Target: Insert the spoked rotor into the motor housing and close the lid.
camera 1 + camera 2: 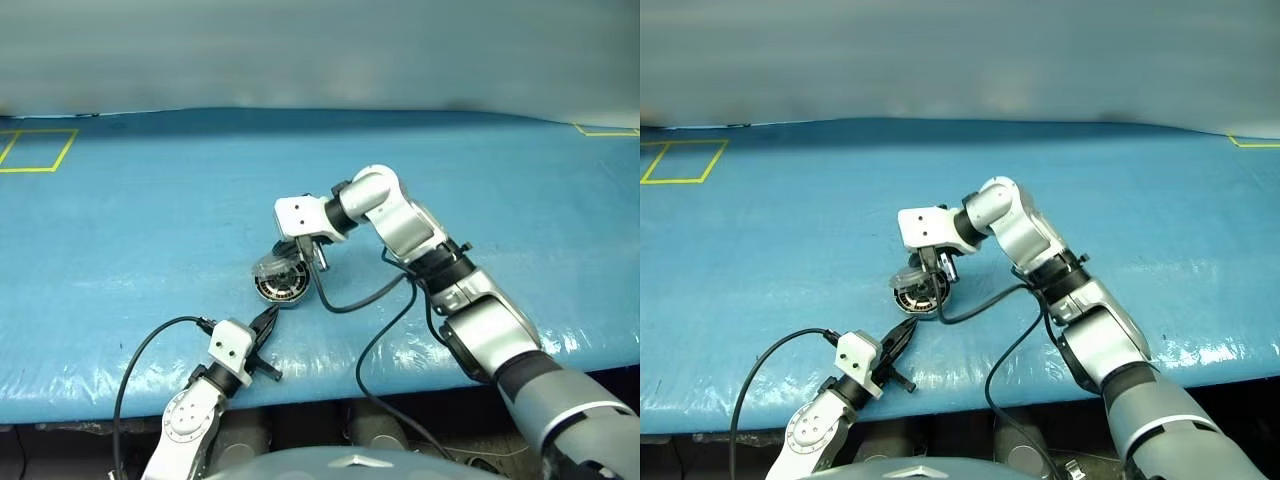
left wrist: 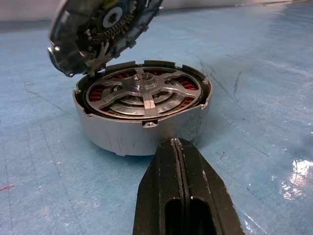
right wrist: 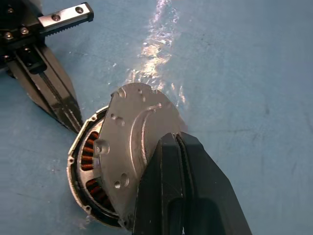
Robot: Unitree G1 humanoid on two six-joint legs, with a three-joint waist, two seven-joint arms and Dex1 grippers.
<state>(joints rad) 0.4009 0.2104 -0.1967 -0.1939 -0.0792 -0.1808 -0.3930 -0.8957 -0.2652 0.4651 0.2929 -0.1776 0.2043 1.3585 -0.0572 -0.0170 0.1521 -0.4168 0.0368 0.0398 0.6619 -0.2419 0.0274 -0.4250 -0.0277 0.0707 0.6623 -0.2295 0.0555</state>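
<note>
The motor housing (image 2: 128, 135) sits on the blue table near the front middle. The spoked rotor (image 2: 143, 94) lies inside it, silver spokes up, with copper windings showing underneath. The lid (image 2: 98, 29) is held up by my right gripper, close to the housing's edge and tilted over it; its plain grey outer face (image 3: 131, 139) shows in the right wrist view. My right gripper (image 3: 177, 138) is shut, its tips against that outer face. My left gripper (image 2: 176, 143) is shut and empty, lying level just in front of the housing's wall. In the head view the housing (image 1: 281, 290) lies between both grippers.
Yellow tape squares mark the table's far left (image 1: 36, 150) and far right (image 1: 606, 130). Black cables hang from both wrists across the front edge (image 1: 380, 300). A shiny wrinkled strip of the cover runs along the near edge (image 1: 80, 370).
</note>
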